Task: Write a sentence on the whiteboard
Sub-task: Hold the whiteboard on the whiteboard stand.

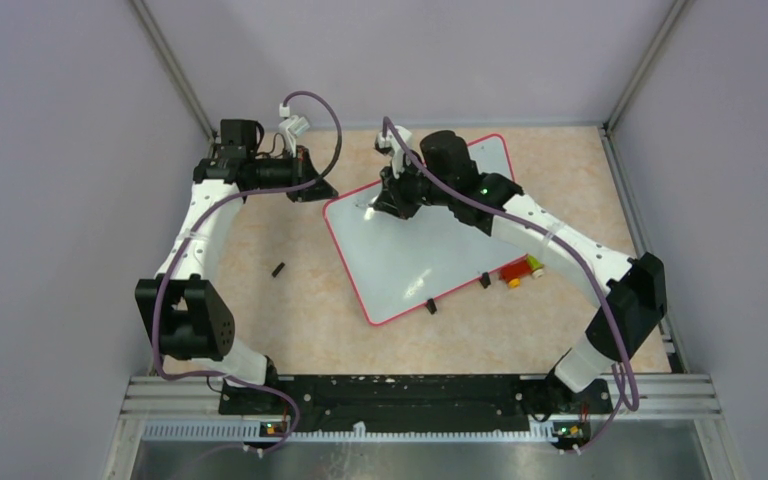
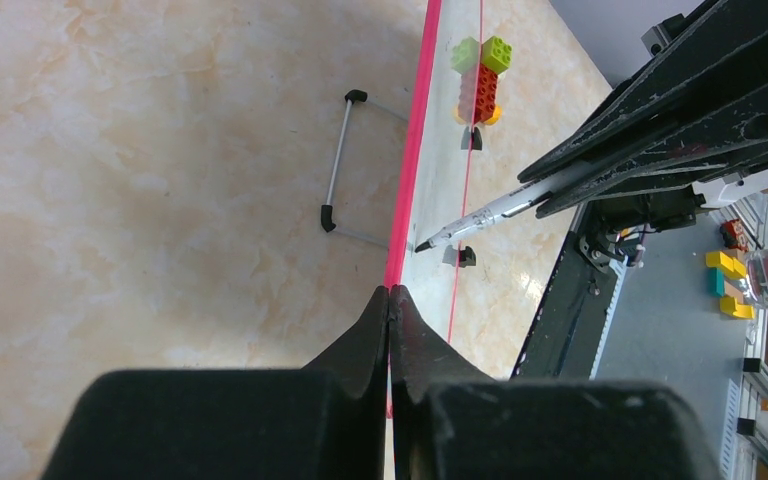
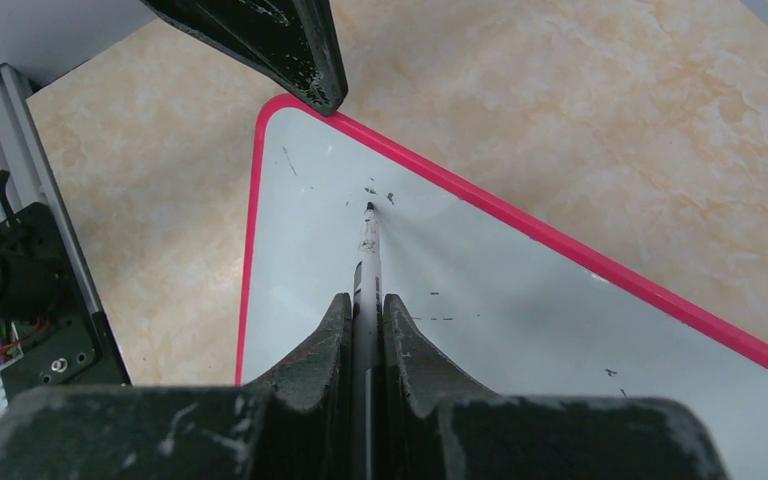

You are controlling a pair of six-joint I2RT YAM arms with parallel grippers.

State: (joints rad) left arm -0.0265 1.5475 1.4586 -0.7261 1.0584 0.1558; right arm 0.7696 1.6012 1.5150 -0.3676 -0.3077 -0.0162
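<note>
The board (image 1: 415,265) stands propped up at a slant on the table (image 1: 290,320) in the middle of the workspace, turned at an angle, with its two black feet on the long edge nearest the right arm's base. Its white face is almost bare. No letter of the sentence can be read on it, only a few dark specks (image 3: 390,198) near the far left corner.

The marker (image 3: 368,250) points into that corner, its tip beside the specks. I cannot tell whether the tip touches the surface or sits just above it. The right gripper (image 3: 365,300) is clamped tight on the marker's barrel, fingers nearly together, with the pen running out straight between them.

The left gripper (image 2: 390,295) is fully closed, its tips at the red frame of that same corner. The views do not show whether it pinches the frame or only presses on it. My guess is that it is there to steady the board.

Beyond the feet, some coloured bricks (image 1: 522,270) sit just off the board. A small black bit (image 1: 278,268) lies on the table to the left, well apart.

I judge the writing to be at its very start, with the pen placed for the first letter. The next move calls for light, even pressure and a slow stroke to the right. The board must not slide, and the left fingers must stay clear of the pen's path.
</note>
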